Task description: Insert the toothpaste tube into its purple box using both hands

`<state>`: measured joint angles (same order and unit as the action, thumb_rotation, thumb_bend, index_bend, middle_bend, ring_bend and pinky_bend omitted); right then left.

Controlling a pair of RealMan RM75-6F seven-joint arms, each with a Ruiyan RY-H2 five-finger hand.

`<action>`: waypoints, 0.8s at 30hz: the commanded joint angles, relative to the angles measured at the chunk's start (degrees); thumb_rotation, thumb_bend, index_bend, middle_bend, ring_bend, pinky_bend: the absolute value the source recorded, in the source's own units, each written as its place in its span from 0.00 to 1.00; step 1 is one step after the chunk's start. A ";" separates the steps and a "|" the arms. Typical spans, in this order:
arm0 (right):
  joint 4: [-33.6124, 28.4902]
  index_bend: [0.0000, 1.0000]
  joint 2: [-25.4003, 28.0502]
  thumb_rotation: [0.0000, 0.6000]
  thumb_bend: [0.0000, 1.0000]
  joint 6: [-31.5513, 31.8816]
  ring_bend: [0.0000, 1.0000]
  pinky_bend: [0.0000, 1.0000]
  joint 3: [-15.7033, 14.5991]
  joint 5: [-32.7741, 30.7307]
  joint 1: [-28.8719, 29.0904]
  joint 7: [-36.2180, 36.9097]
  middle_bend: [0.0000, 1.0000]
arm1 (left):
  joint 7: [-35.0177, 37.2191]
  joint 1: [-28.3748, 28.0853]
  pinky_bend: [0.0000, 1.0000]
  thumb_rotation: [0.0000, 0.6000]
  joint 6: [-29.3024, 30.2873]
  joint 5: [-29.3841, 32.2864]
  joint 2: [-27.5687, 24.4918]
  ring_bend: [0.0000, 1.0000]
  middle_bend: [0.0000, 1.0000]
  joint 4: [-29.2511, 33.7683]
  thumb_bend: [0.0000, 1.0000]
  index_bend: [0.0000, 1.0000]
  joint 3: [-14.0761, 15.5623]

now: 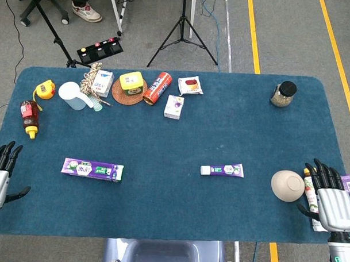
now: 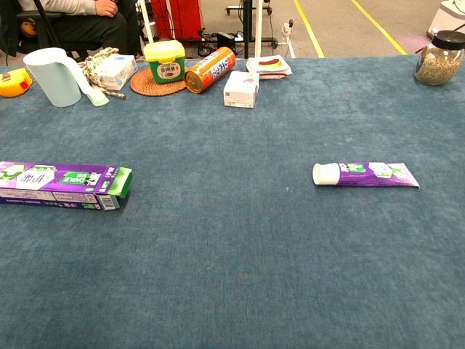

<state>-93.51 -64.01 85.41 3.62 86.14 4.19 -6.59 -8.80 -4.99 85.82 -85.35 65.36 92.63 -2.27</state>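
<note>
The purple toothpaste box (image 1: pixel 92 169) (image 2: pixel 64 185) lies flat on the blue table at the left front, its green end flap to the right. The toothpaste tube (image 1: pixel 222 170) (image 2: pixel 365 174) lies flat right of centre, white cap pointing left. My left hand (image 1: pixel 1 174) hovers open at the table's left edge, well left of the box, holding nothing. At the right front edge my right hand (image 1: pixel 330 198) is open with fingers spread, far right of the tube. The chest view shows neither hand.
A beige bowl (image 1: pixel 287 185) lies just left of my right hand, with a bottle (image 1: pixel 312 199) and a purple packet (image 1: pixel 349 183) beside it. Along the back stand a white cup (image 2: pixel 54 75), small boxes, an orange can (image 2: pixel 209 70) and a jar (image 2: pixel 439 58). A red bottle (image 1: pixel 29 117) lies at left.
</note>
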 commanded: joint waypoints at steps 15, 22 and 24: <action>-8.34 0.05 -0.29 1.00 0.00 -6.65 0.03 0.10 -0.45 4.03 5.16 -2.28 0.04 | 0.97 1.02 0.08 1.00 1.89 -1.15 -0.83 0.00 0.00 1.01 0.06 0.00 0.32; -11.67 0.07 -4.20 1.00 0.00 -11.78 0.08 0.19 1.74 0.93 9.30 -6.18 0.08 | 1.29 1.25 0.08 1.00 2.15 -1.34 -1.11 0.00 0.00 1.26 0.06 0.00 0.39; -11.69 0.09 -6.57 1.00 0.00 -13.13 0.10 0.22 2.47 -0.25 10.59 -6.94 0.10 | 1.62 1.34 0.08 1.00 2.19 -1.27 -1.29 0.00 0.00 1.28 0.06 0.00 0.39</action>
<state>-104.86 -68.64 73.67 5.20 87.15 13.49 -12.53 -7.24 -3.69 87.99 -86.64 64.13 93.90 -1.88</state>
